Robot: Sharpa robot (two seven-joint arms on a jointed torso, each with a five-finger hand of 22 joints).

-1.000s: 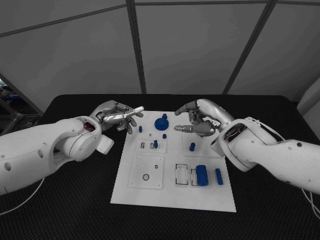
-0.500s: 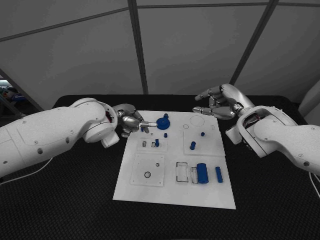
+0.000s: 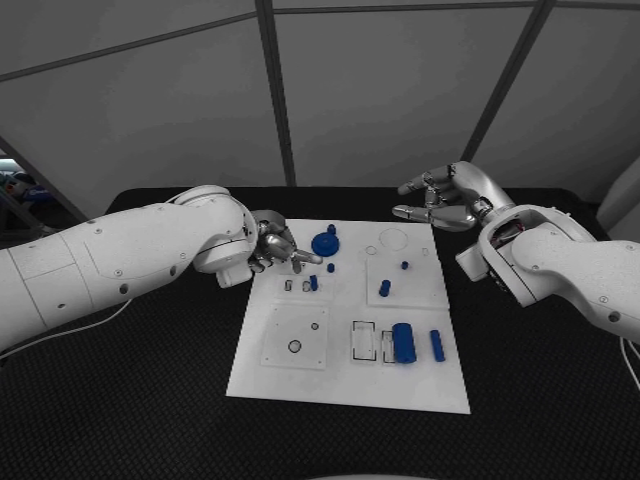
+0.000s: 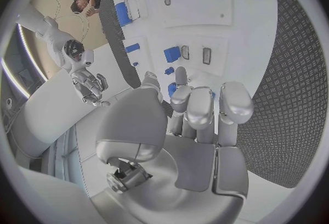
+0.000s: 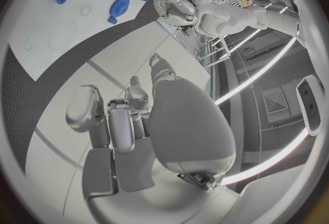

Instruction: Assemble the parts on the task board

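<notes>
The board (image 3: pixel 352 345), a white plate, lies mid-worktop (image 3: pixel 147 400) with its blue parts spread over it: a gear (image 3: pixel 325 243) near the far edge, a small peg (image 3: pixel 384 288) at centre and a large cylinder (image 3: pixel 404 343) beside a thinner one (image 3: pixel 437 345) toward the near edge. Over the past second the left robot hand (image 3: pixel 277 246) has swung in across the board's far left corner and now sits just beside the gear, fingers curled together; whether it has hold of anything cannot be told. The right robot hand (image 3: pixel 438 200) has meanwhile shifted off the board and hangs beyond its far right corner, fingers loosely bent and apparently empty. The handover of the work suggests the small blue part on the slotted plate is next, with assembly seemingly at an early stage, since several parts lie loose.
</notes>
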